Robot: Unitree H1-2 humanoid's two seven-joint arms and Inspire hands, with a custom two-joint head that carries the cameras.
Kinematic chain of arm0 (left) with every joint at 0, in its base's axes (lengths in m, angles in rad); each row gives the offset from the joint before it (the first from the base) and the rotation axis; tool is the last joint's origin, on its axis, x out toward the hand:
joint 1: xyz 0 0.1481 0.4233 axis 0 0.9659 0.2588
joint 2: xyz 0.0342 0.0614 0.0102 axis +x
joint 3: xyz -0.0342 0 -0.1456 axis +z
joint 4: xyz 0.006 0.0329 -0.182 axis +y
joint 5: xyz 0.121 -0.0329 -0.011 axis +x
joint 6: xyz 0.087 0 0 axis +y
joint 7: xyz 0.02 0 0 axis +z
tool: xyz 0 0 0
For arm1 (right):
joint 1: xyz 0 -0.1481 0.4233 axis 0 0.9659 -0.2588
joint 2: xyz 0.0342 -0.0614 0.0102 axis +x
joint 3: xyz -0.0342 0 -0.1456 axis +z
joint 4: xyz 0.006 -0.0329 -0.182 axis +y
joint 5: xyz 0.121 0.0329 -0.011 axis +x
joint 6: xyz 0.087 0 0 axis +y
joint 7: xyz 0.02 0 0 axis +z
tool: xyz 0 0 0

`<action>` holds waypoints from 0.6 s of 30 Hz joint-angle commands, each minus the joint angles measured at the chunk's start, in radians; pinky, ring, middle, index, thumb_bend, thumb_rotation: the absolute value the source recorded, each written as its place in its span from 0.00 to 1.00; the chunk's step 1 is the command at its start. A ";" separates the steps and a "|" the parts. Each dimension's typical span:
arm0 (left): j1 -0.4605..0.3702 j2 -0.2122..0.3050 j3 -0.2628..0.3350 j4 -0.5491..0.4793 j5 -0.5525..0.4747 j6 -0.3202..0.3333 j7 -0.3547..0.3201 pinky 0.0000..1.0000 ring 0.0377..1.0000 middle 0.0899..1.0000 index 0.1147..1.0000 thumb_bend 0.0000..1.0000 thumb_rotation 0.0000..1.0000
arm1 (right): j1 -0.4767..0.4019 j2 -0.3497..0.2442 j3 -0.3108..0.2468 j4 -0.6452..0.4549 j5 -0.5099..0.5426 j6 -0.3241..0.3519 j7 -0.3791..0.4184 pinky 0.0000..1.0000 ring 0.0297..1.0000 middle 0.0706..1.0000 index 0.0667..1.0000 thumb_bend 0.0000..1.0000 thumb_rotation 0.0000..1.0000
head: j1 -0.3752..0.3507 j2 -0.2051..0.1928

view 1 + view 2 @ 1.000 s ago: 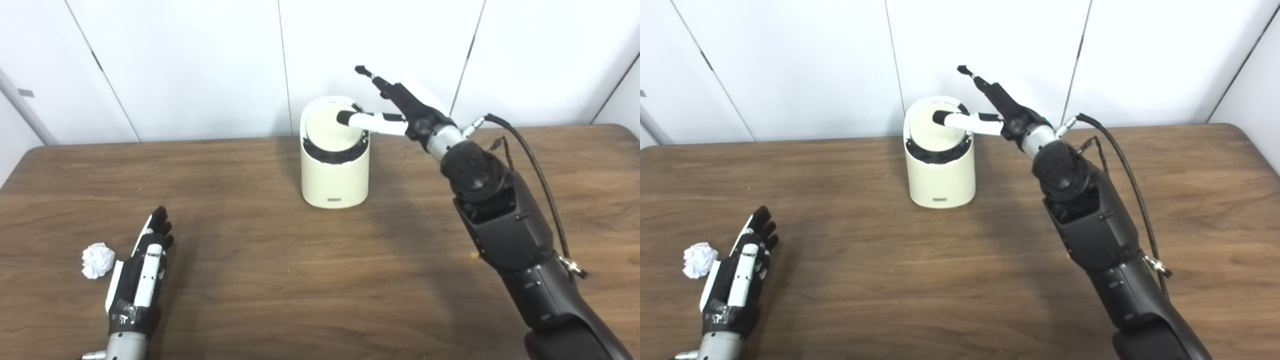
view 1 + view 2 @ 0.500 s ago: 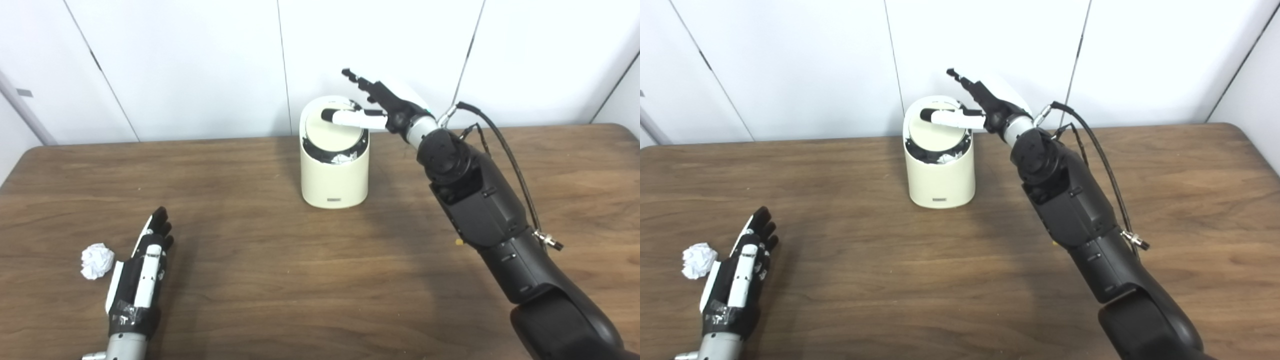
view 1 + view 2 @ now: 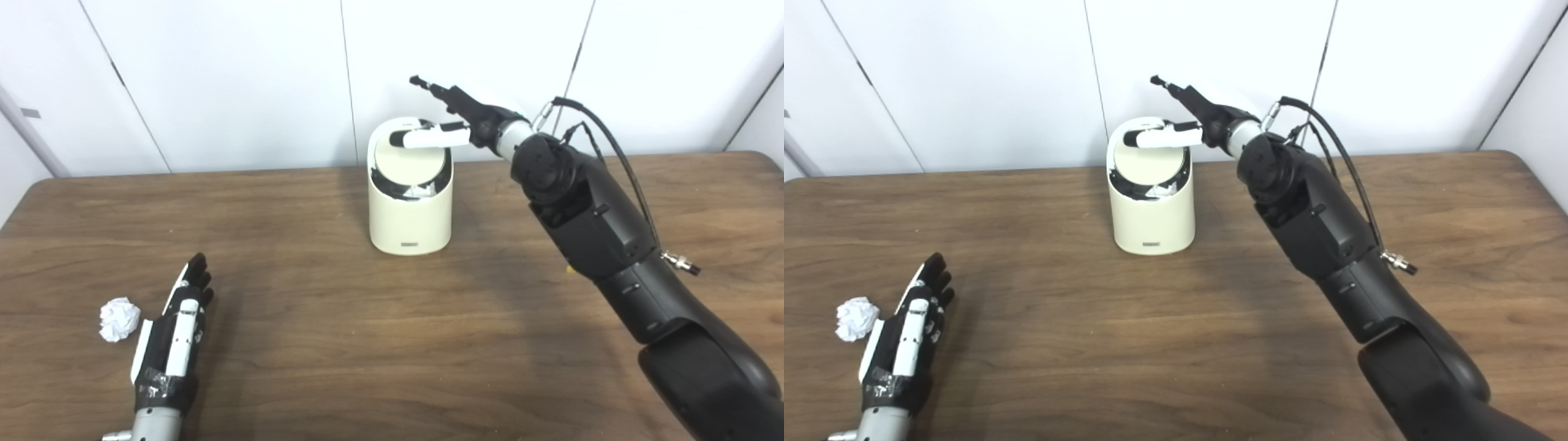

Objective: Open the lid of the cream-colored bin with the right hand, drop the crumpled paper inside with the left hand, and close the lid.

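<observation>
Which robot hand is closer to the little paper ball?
Left. The left hand is held above the table right beside the paper ball; the right hand is far off at the bin.

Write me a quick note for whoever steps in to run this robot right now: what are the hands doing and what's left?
Right hand: open, a finger on the lid at the back of the bin; lid tipped, with a dark gap at its front edge.
Left hand: open, held above the table, holding nothing.
Paper ball: on the table just left of that hand.
Left: finish opening the lid, pick up the paper, drop it in, close.
</observation>
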 commanded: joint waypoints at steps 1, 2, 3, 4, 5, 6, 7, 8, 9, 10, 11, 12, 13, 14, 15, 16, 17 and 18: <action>0.030 -0.034 -0.019 0.027 0.005 -0.013 0.011 1.00 1.00 0.99 0.96 0.27 0.83 | -0.047 -0.018 -0.008 -0.037 -0.010 -0.033 0.000 0.86 0.93 0.94 0.94 0.79 0.70 | -0.001 0.003; 0.031 -0.033 -0.019 0.024 0.001 -0.013 0.008 1.00 1.00 0.99 0.96 0.26 0.83 | -0.045 -0.024 -0.008 -0.041 -0.012 -0.033 0.004 0.86 0.94 0.94 0.94 0.80 0.70 | -0.002 0.004; 0.031 -0.033 -0.019 0.023 0.001 -0.013 0.008 1.00 1.00 0.99 0.96 0.25 0.83 | -0.043 -0.030 -0.009 -0.044 -0.013 -0.034 0.007 0.87 0.94 0.95 0.94 0.80 0.70 | -0.003 0.006; 0.032 -0.031 -0.020 0.023 0.000 -0.013 0.006 1.00 1.00 0.99 0.96 0.25 0.84 | -0.042 -0.035 -0.010 -0.046 -0.013 -0.033 0.011 0.88 0.95 0.95 0.94 0.80 0.70 | -0.003 0.006; 0.031 -0.030 -0.020 0.025 -0.001 -0.015 0.005 1.00 1.00 1.00 0.96 0.25 0.84 | -0.040 -0.040 -0.010 -0.048 -0.016 -0.029 0.014 0.88 0.95 0.95 0.94 0.79 0.69 | -0.003 0.005; 0.031 -0.030 -0.020 0.026 -0.001 -0.017 0.004 1.00 1.00 1.00 0.97 0.25 0.84 | -0.039 -0.045 -0.010 -0.052 -0.018 -0.024 0.017 0.88 0.95 0.95 0.94 0.79 0.69 | -0.003 0.005; 0.031 -0.030 -0.020 0.027 0.003 -0.017 0.006 1.00 1.00 0.99 0.97 0.25 0.84 | -0.038 -0.050 -0.008 -0.055 -0.024 -0.018 0.022 0.87 0.95 0.95 0.94 0.79 0.69 | -0.003 0.005; 0.031 -0.030 -0.020 0.027 0.005 -0.016 0.007 1.00 1.00 0.99 0.97 0.25 0.84 | -0.037 -0.054 -0.007 -0.057 -0.027 -0.013 0.026 0.87 0.95 0.95 0.95 0.78 0.68 | -0.003 0.005; 0.030 -0.031 -0.020 0.027 0.001 -0.017 0.007 1.00 1.00 0.99 0.97 0.25 0.83 | -0.036 -0.057 -0.008 -0.059 -0.030 -0.009 0.028 0.87 0.95 0.95 0.95 0.78 0.67 | -0.003 0.005; 0.030 -0.031 -0.019 0.027 -0.002 -0.017 0.006 1.00 1.00 0.99 0.97 0.25 0.82 | -0.035 -0.058 -0.008 -0.060 -0.032 -0.006 0.029 0.87 0.95 0.95 0.95 0.78 0.67 | -0.003 0.005; 0.029 -0.031 -0.019 0.029 -0.002 -0.017 0.006 1.00 1.00 0.99 0.97 0.25 0.81 | -0.034 -0.058 -0.010 -0.057 -0.033 -0.007 0.028 0.87 0.95 0.95 0.95 0.78 0.66 | -0.005 0.008; 0.029 -0.030 -0.019 0.030 -0.001 -0.018 0.006 1.00 1.00 0.99 0.97 0.25 0.81 | -0.034 -0.058 -0.010 -0.055 -0.034 -0.008 0.027 0.87 0.94 0.95 0.95 0.78 0.65 | -0.005 0.008; 0.028 -0.030 -0.019 0.031 -0.001 -0.017 0.005 1.00 1.00 0.99 0.97 0.26 0.81 | -0.033 -0.058 -0.011 -0.053 -0.034 -0.009 0.025 0.87 0.94 0.95 0.95 0.78 0.65 | -0.005 0.008; 0.027 -0.030 -0.018 0.032 -0.004 -0.018 0.005 1.00 1.00 0.99 0.97 0.26 0.81 | -0.031 -0.058 -0.012 -0.053 -0.033 -0.011 0.024 0.87 0.94 0.95 0.95 0.78 0.64 | -0.006 0.008; 0.027 -0.030 -0.018 0.031 -0.004 -0.018 0.005 1.00 1.00 0.99 0.97 0.26 0.81 | -0.029 -0.058 -0.013 -0.053 -0.031 -0.012 0.023 0.87 0.94 0.95 0.95 0.77 0.63 | -0.006 0.009; 0.027 -0.031 -0.019 0.030 -0.001 -0.017 0.006 1.00 1.00 0.99 0.97 0.26 0.81 | -0.026 -0.058 -0.014 -0.054 -0.031 -0.012 0.023 0.87 0.94 0.95 0.95 0.77 0.63 | -0.006 0.008; 0.027 -0.031 -0.019 0.029 0.002 -0.016 0.008 1.00 1.00 0.99 0.97 0.26 0.81 | -0.024 -0.058 -0.013 -0.055 -0.032 -0.010 0.023 0.87 0.95 0.95 0.95 0.77 0.62 | -0.005 0.009; 0.027 -0.031 -0.020 0.028 0.002 -0.014 0.008 1.00 1.00 0.99 0.96 0.26 0.82 | -0.023 -0.058 -0.011 -0.054 -0.035 -0.010 0.023 0.87 0.95 0.96 0.95 0.77 0.62 | -0.005 0.010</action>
